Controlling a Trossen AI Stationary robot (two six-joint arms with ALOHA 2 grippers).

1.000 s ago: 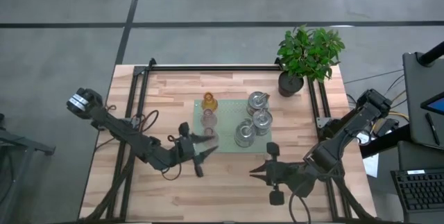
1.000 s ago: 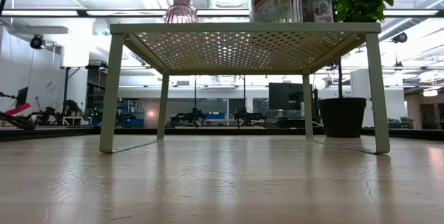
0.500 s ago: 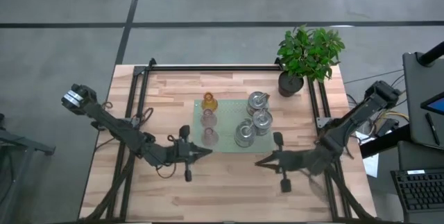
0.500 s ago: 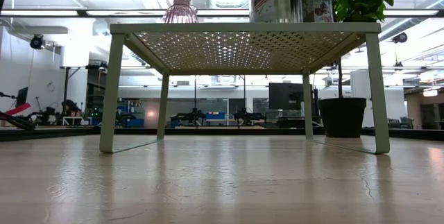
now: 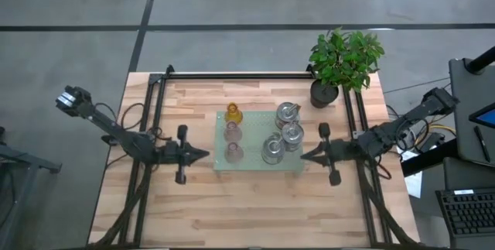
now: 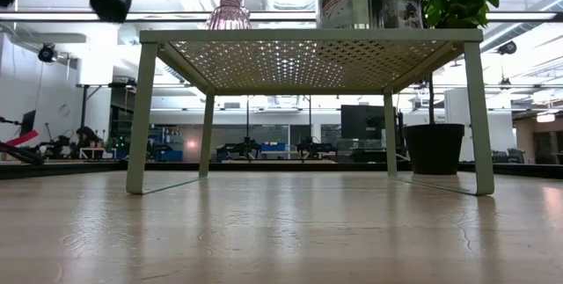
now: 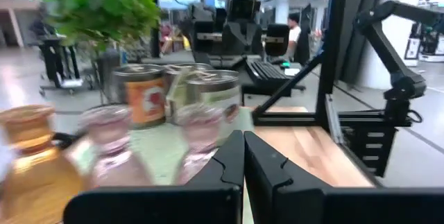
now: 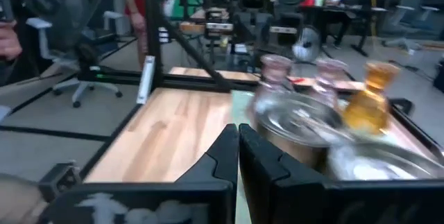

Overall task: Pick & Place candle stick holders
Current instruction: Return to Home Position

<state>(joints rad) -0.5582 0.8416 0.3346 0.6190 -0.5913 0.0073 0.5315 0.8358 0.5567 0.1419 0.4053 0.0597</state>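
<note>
Several candle stick holders stand on the green tray [image 5: 259,165], a small raised stand on legs [image 6: 141,117]. An amber one [image 5: 233,114] and two pink ones [image 5: 231,131] [image 5: 233,152] form its left column, and three silvery tins [image 5: 288,112] [image 5: 292,133] [image 5: 272,148] its right side. My left gripper [image 5: 205,155] is shut just left of the tray, pointing at it, with nothing in it [image 7: 243,161]. My right gripper [image 5: 303,156] is shut just right of the tray, pointing back at it, with nothing in it [image 8: 238,151].
A potted green plant [image 5: 344,60] stands at the table's far right corner. A black frame [image 5: 155,111] runs along the table's left, far and right sides. Bare wood [image 5: 255,211] lies between the tray and the near edge.
My left gripper has shut, drawn back from the tray's near left corner toward the table's left edge, and turned level to point right. My right gripper has swung from near the table's front toward the far edge and now sits beside the tray's right side.
</note>
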